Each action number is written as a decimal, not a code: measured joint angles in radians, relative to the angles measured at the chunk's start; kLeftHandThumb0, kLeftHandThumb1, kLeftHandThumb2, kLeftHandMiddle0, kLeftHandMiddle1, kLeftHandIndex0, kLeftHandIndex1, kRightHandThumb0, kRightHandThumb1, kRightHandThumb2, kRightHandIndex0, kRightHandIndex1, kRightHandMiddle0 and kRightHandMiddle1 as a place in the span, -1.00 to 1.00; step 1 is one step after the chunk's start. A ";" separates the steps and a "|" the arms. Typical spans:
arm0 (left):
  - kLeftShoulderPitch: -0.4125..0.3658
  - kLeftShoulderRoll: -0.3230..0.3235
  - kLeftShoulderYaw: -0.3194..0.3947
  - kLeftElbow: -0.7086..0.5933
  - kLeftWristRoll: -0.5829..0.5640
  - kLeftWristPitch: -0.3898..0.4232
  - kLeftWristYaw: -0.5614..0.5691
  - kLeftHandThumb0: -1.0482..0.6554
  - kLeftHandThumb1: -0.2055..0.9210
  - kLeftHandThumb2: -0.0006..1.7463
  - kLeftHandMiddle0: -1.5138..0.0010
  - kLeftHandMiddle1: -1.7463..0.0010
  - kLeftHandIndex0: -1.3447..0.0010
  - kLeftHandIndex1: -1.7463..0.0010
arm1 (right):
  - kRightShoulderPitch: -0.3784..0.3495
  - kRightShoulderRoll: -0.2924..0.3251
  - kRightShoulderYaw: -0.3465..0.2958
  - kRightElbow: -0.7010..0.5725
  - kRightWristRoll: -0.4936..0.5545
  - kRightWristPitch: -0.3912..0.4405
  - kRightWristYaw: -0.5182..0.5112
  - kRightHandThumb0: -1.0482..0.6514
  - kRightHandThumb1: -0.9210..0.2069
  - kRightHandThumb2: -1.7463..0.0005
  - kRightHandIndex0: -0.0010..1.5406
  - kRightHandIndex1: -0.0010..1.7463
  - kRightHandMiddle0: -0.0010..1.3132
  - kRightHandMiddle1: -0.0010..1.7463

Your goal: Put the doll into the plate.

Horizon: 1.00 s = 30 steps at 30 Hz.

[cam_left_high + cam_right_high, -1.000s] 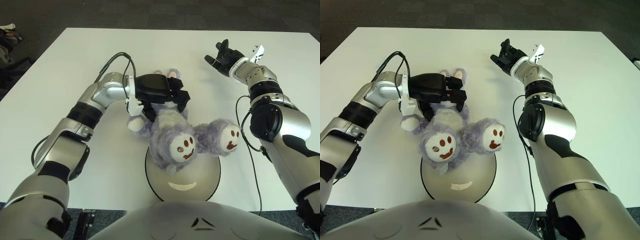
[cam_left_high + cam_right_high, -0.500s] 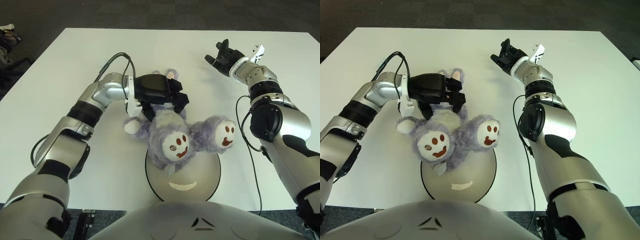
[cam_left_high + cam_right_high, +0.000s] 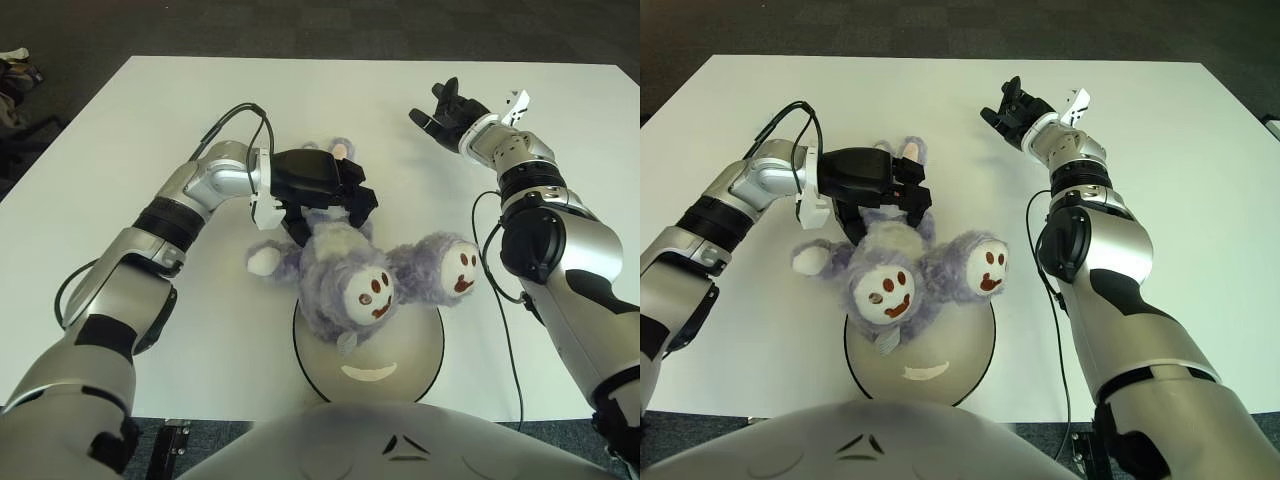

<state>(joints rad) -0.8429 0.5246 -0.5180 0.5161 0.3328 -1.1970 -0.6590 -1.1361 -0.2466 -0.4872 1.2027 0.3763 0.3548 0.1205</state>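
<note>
We're gripping the doll (image 3: 340,262) with the left robot hand (image 3: 320,185), fingers closing over its upper body, ears poking out beyond the knuckles. The doll is lying across the far rim of the plate (image 3: 400,365), both soles facing the camera, one paw (image 3: 262,260) sticking out onto the desk (image 3: 140,120) on the left. We're keeping the right robot hand (image 3: 447,110) far right over the desk, fingers spread, holding nothing. The right eye view is showing more of the right forearm; the left eye view is showing more left-side desk.

Doll (image 3: 345,265) over plate's (image 3: 400,370) far rim
</note>
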 measured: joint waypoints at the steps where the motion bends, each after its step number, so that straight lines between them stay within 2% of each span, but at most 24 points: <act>1: -0.006 0.002 -0.005 0.001 0.007 -0.006 -0.004 0.18 -0.34 0.53 0.92 -0.16 0.97 -0.45 | 0.000 0.000 0.000 0.000 0.000 0.000 0.000 0.35 0.47 -0.69 -0.78 0.38 -0.93 0.57; 10: -0.043 0.012 -0.054 0.032 0.011 -0.025 -0.049 0.28 -0.31 0.56 1.00 -0.01 1.00 -0.22 | 0.000 0.000 0.001 0.000 0.000 0.000 0.002 0.34 0.46 -0.68 -0.75 0.39 -0.91 0.58; 12: -0.044 0.014 -0.060 0.034 0.006 -0.019 -0.059 0.31 -0.27 0.56 1.00 0.06 1.00 -0.07 | 0.000 0.000 0.002 -0.001 0.000 0.000 0.002 0.34 0.47 -0.68 -0.75 0.40 -0.90 0.58; 17: -0.043 0.018 -0.077 0.017 -0.033 0.046 -0.114 0.34 -0.22 0.56 1.00 0.16 1.00 0.16 | 0.000 0.000 0.003 -0.003 0.000 0.000 0.002 0.34 0.47 -0.68 -0.74 0.42 -0.90 0.59; 22: -0.038 0.028 -0.093 -0.030 -0.098 0.147 -0.205 0.36 -0.16 0.56 1.00 0.22 1.00 0.42 | 0.000 0.000 0.003 -0.004 0.000 0.000 0.002 0.33 0.48 -0.68 -0.77 0.41 -0.93 0.58; 25: -0.032 0.032 -0.097 -0.054 -0.123 0.194 -0.253 0.36 -0.11 0.55 1.00 0.25 1.00 0.64 | 0.000 0.000 0.003 -0.004 0.000 0.000 0.002 0.34 0.49 -0.68 -0.82 0.38 -0.96 0.57; 30: -0.031 0.034 -0.097 -0.071 -0.135 0.236 -0.306 0.37 -0.05 0.55 1.00 0.27 1.00 0.91 | 0.000 0.000 0.003 -0.005 0.000 0.000 0.002 0.34 0.48 -0.68 -0.81 0.37 -0.96 0.57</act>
<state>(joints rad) -0.8735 0.5586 -0.6146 0.4454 0.1973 -0.9612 -0.9654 -1.1361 -0.2463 -0.4841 1.1979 0.3764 0.3548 0.1223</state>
